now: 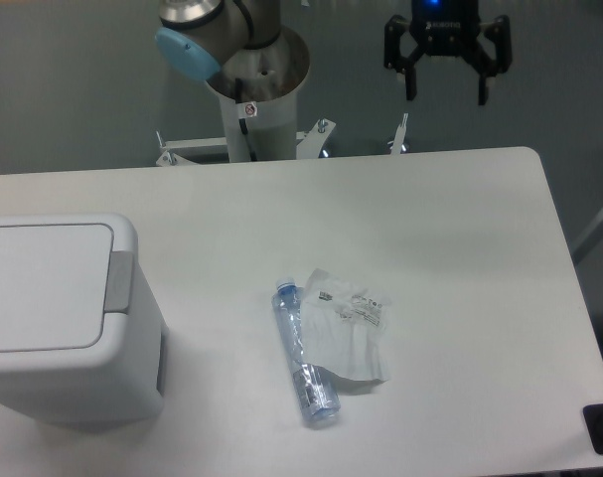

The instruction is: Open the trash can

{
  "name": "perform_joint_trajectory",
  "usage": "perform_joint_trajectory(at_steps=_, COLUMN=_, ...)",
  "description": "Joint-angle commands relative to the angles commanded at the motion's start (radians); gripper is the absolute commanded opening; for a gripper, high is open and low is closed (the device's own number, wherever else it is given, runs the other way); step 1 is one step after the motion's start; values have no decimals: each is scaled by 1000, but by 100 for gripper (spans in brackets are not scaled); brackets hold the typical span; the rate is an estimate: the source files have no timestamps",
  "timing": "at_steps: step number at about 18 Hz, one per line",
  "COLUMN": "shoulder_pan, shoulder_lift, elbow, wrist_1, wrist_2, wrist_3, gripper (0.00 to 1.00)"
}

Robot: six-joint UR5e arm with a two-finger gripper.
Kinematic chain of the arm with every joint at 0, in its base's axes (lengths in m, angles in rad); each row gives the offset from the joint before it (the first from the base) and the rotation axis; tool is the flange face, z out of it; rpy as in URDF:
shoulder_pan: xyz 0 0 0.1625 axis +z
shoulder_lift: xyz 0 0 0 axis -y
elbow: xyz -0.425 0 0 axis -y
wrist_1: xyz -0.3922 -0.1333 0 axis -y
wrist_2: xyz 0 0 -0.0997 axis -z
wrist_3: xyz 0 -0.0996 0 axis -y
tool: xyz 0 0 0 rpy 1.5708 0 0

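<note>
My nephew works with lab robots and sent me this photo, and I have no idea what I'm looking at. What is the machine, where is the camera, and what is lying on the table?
This is one picture from a fixed camera looking down on a white table from above. The grey column with a blue cap at the top is the base of a robot arm. The black claw at the upper right is its gripper, the part that grasps things. Its two fingers are spread open and it holds nothing, hanging beyond the table's far edge.

At the left stands a white trash can with a flat lid, which is closed, and a grey push bar on the lid's right edge. Near the middle lie a clear plastic bottle with a blue cap, on its side, and a crumpled clear plastic bag just to its right.
</note>
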Motion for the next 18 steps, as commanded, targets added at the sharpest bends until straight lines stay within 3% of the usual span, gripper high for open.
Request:
perform_joint_trajectory(at_steps=7, shoulder_pan=-8, shoulder_lift=0, elbow=0, wrist_1=0, wrist_2=-14, wrist_3=-47, gripper=100)
perform_joint_trajectory(at_steps=12, shoulder_pan=-64, shoulder_lift=-5, elbow=24, wrist_1=0, wrist_2=-78, wrist_3=-256, gripper=100)
perform_joint_trajectory(at_steps=15, shoulder_pan=-147, shoulder_lift=-15, elbow=43, wrist_1=2, wrist_2=-112, wrist_3=-363, gripper=100)
perform_joint_trajectory(at_steps=18, shoulder_pan=-228, shoulder_lift=-63, elbow=74, wrist_1=72, wrist_2=-173, wrist_3=-574, gripper=100)
